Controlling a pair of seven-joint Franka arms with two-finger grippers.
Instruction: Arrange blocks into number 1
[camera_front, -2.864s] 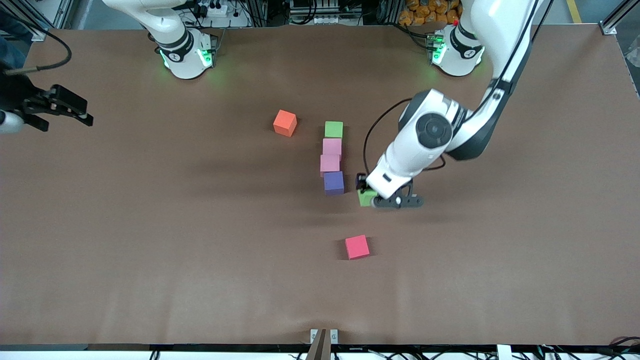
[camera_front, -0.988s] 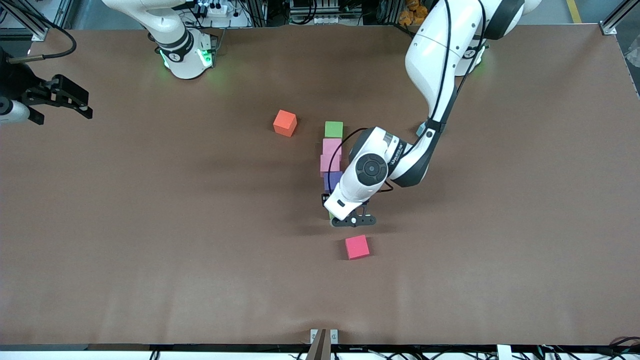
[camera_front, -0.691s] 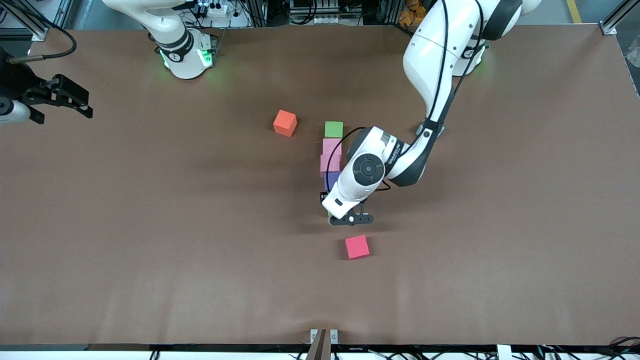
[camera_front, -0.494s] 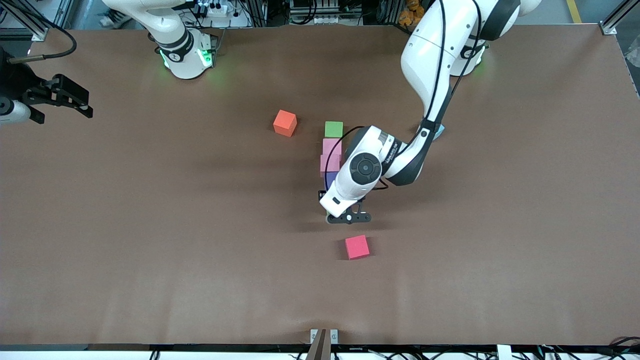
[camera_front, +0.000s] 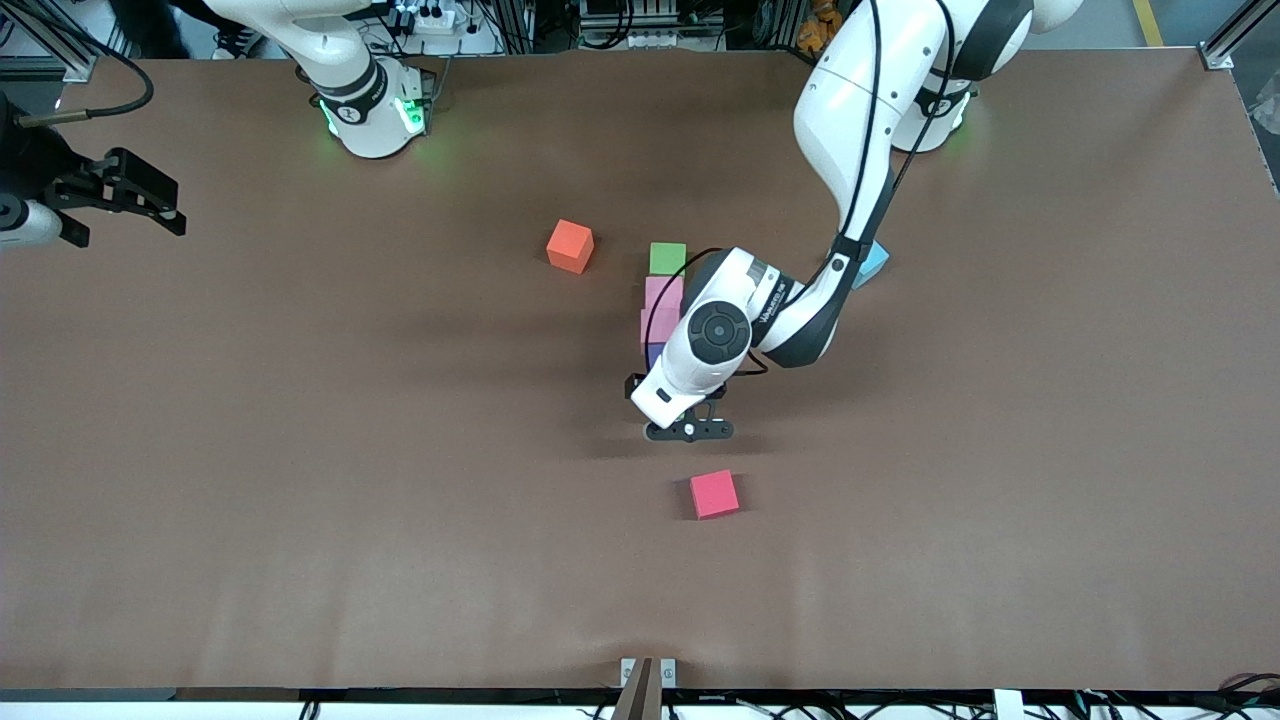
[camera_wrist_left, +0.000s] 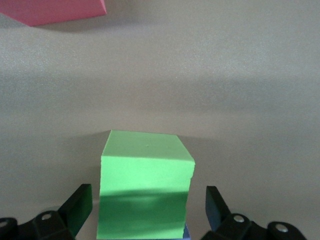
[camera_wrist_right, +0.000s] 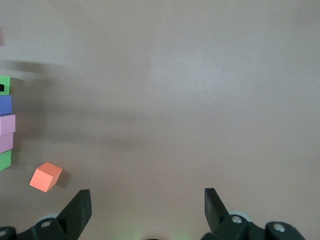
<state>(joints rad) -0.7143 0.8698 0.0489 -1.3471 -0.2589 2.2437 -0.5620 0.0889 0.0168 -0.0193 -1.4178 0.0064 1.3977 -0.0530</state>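
A column of blocks runs toward the front camera: a green block, two pink blocks, then a purple block half hidden by the left arm. In the left wrist view the second green block stands on the table against the purple one, at the column's near end. My left gripper straddles it, open, with a thin gap at each finger. My right gripper waits open over the table's edge at the right arm's end, holding nothing.
An orange cube lies beside the column toward the right arm's end. A red cube sits nearer the camera than the column. A light blue cube shows past the left arm's forearm.
The left gripper carried the green block from beside the purple block to the column's near end, and its fingers now stand off it. The light blue cube has come into sight.
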